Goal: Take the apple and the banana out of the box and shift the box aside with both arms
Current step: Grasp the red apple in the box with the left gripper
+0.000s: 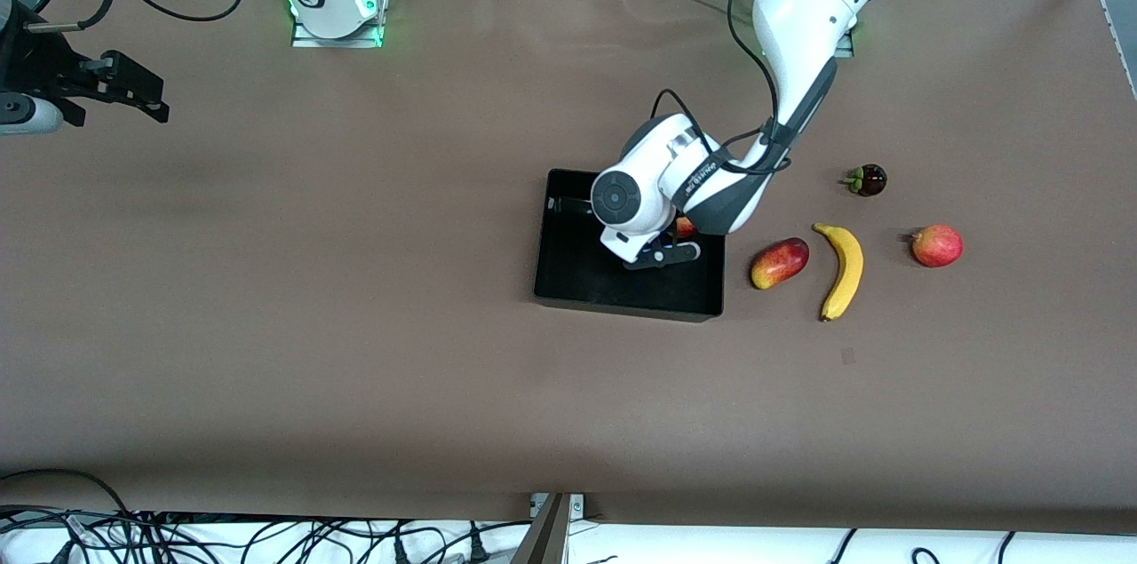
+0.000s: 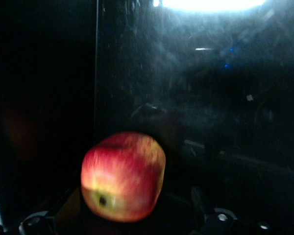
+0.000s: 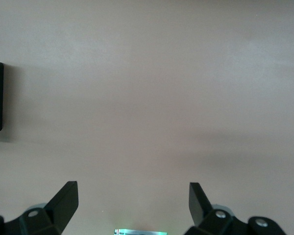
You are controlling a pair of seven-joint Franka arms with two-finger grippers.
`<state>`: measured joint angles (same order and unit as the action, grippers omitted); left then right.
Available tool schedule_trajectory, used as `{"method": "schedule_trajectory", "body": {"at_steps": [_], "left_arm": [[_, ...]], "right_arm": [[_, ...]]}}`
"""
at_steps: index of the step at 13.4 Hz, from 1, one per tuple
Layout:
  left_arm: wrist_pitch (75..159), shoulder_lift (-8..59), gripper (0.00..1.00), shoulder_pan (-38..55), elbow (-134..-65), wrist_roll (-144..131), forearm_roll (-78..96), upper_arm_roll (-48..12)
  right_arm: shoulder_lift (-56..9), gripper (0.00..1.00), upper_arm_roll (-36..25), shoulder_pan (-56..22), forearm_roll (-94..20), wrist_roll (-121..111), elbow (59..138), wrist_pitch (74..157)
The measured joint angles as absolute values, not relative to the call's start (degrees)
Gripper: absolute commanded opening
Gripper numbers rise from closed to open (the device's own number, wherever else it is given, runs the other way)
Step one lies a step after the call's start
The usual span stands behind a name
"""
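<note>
- One shallow rectangular black plastic box (image 1: 568, 280) with glossy walls sits near the middle of the brown table (image 1: 355, 324).
- The left gripper (image 1: 662, 255) hangs inside the box, its fingers spread, with one small round red apple (image 2: 122, 176) with yellowish speckles lying between them on the box floor; whether they touch it I cannot tell.
- Four fruits lie on the table beside the box, toward the left arm's end: one red-yellow oval mango (image 1: 779, 263) just beside the box, one long curved yellow banana (image 1: 844, 269), one round red-pink fruit (image 1: 936, 245), and one small dark round fruit (image 1: 867, 180) farther from the camera.
- The right gripper (image 3: 133, 198) waits over bare table at the right arm's end, fingers spread wide, holding nothing.
</note>
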<state>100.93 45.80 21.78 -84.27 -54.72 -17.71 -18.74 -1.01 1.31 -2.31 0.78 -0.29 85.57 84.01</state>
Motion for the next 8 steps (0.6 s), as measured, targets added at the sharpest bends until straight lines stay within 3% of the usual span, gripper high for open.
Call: {"method": "schedule_trajectory", "body": {"at_steps": [2,3,4,5,7,8], "left_arm": [[101.5,46.2,1.0,21.6,-84.3,-55.0,-17.7,-18.4],[101.5,46.3,0.94,21.7,-84.4,-55.1,-18.1,-18.4],[101.5,46.4,0.63,21.7,-84.9,-55.2,-19.6,-18.4],[101.5,46.4,0.44,21.8,-85.7,-55.2,-20.8,-18.4],[101.9,47.0,0.17,22.0,-86.8,-55.7,-21.6,-18.4],[101.7,46.8,0.13,22.0,-86.7,-55.7,-21.6,-18.5]], "right_arm": [[-1.0,1.0,1.3,-2.3,0.8,-0.3,85.6,84.0],[-1.0,1.0,1.3,-2.3,0.8,-0.3,85.6,84.0],[-1.0,1.0,1.3,-2.3,0.8,-0.3,85.6,84.0],[-1.0,1.0,1.3,-2.3,0.8,-0.3,85.6,84.0],[-1.0,1.0,1.3,-2.3,0.8,-0.3,85.6,84.1],[-1.0,1.0,1.3,-2.3,0.8,-0.3,85.6,84.1]]}}
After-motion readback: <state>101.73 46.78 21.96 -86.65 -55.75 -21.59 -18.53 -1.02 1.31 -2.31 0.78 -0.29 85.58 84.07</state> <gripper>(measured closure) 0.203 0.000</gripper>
